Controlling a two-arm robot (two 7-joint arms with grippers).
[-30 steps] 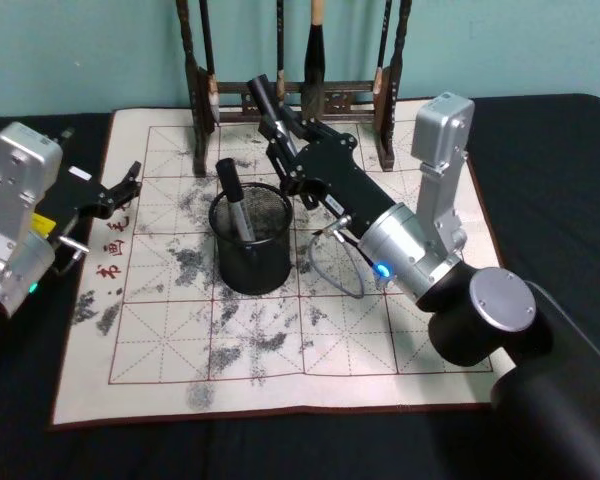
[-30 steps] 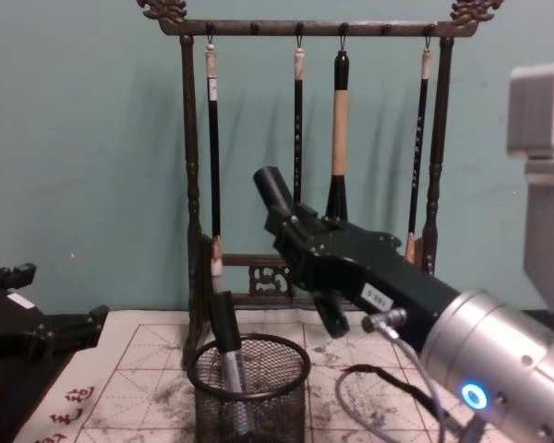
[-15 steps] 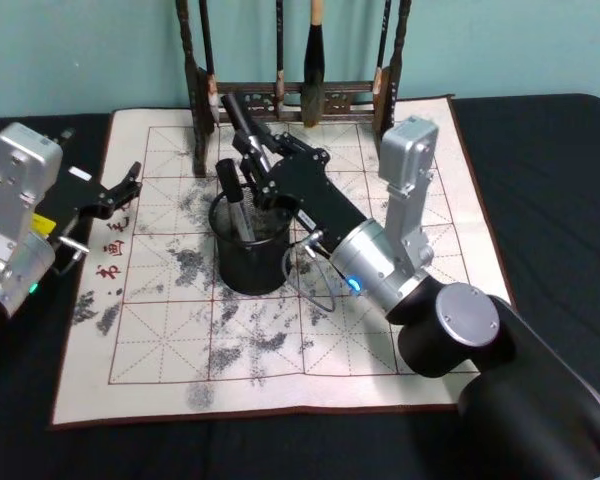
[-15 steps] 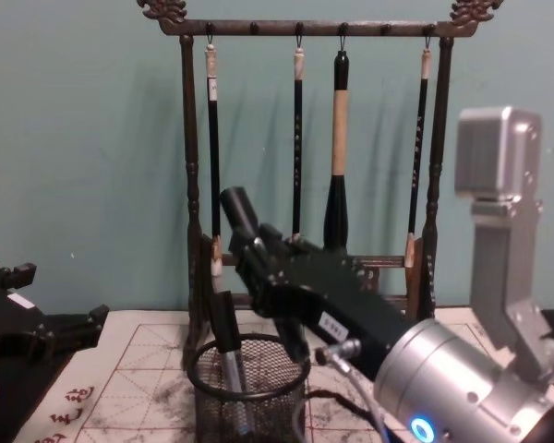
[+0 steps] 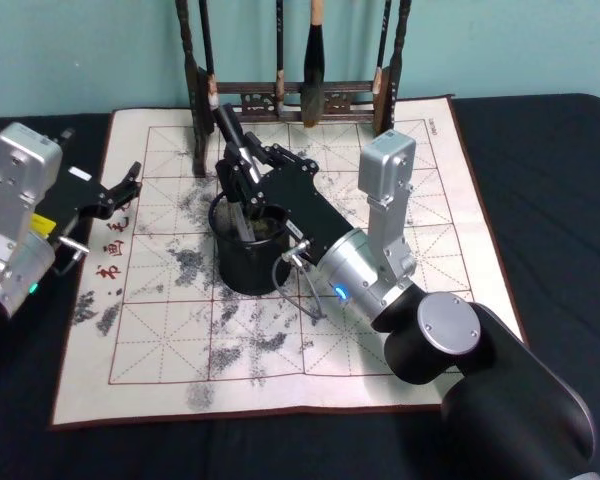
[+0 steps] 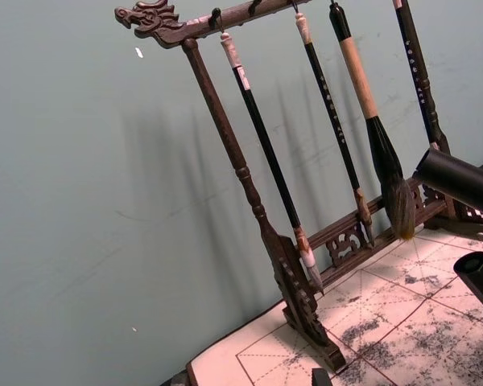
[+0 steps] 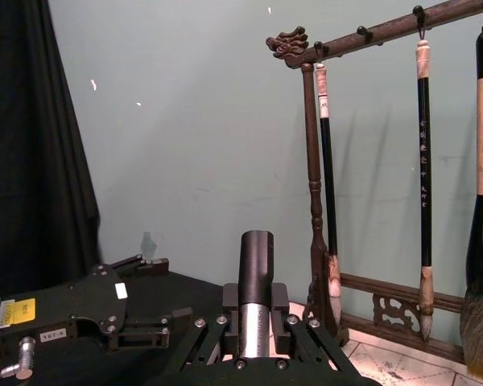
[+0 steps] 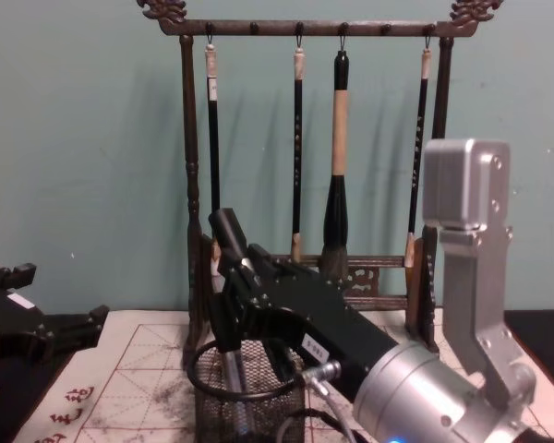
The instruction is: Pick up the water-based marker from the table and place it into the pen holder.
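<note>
My right gripper (image 5: 238, 170) is shut on the water-based marker (image 5: 223, 120), a silver barrel with a black cap that also shows as the marker (image 7: 256, 273) between the fingers. It leans over the back rim of the black mesh pen holder (image 5: 248, 262), and the gripper hides its lower end. From the chest, the marker (image 8: 226, 231) rises above the pen holder (image 8: 203, 383), and another grey pen (image 8: 233, 374) stands inside it. My left gripper (image 5: 128, 185) rests open at the mat's left edge, far from both.
The tall wooden brush rack (image 5: 290, 95) with hanging brushes (image 8: 339, 129) stands close behind the holder. The white felt mat (image 5: 160, 330) with red grid and ink stains covers the dark table (image 5: 540, 160). A grey cable (image 5: 305, 290) loops beside the holder.
My right gripper has carried the marker left and down, from right of the holder to over its back rim. The left arm has not moved.
</note>
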